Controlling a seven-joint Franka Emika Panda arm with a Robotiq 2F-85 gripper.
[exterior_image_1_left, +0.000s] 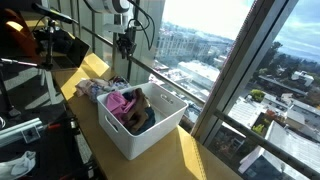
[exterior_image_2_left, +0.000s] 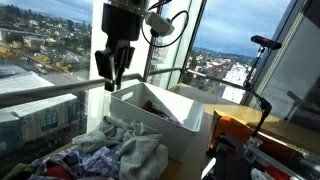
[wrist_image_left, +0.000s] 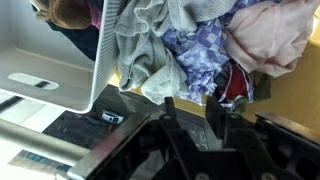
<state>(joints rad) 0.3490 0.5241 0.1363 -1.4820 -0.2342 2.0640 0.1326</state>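
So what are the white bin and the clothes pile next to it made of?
White bin: likely moulded plastic, finely ribbed outside, slight sheen; rigid walls, cut-out handle slot.
Clothes pile: soft fabric, matte, creased and slumped; checked cloth looks woven, fibre unclear.

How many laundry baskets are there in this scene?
1: the white basket, with garments inside, stands beside a pile of clothes. Another could be hidden outside the views.

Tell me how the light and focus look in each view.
In both exterior views the windows backlight the scene, leaving the arm dark; in an exterior view sun stripes the table; the wrist view is soft, its fingers dark and blurred, the clothes evenly lit.
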